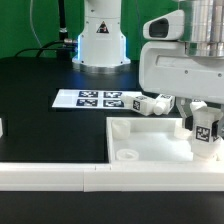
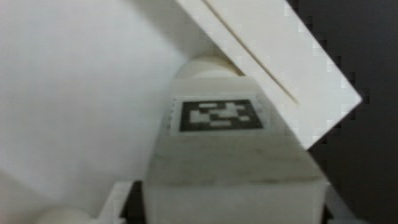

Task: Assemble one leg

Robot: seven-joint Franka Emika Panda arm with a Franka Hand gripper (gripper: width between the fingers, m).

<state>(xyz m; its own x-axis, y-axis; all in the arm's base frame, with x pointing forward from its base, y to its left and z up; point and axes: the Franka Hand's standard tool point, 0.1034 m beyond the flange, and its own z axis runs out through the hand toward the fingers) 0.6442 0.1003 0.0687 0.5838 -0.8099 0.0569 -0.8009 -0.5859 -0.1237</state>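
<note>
The claw (image 1: 205, 122) at the frame's right edge grasps 1 upright leg (image 1: 206, 131) over the flat panel (image 1: 150, 140). 3 further legs (image 1: 153, 104) lie behind on the table (image 1: 50, 75).

black matte surface (image 1: 40, 85), green backdrop wall (image 1: 25, 25) behind it, white rail (image 1: 60, 177) along the near edge, marker board (image 1: 95, 98) lying flat mid-surface, dark cable (image 1: 35, 52) at back, bright even lighting

You have one leg (image 1: 206, 133) standing upright at the panel's corner on the exterior view's right, white and chunky, its black-and-white tag facing the camera (the wrist view shows a tag (image 2: 221, 114) on another side close up, its edges blurred).
</note>
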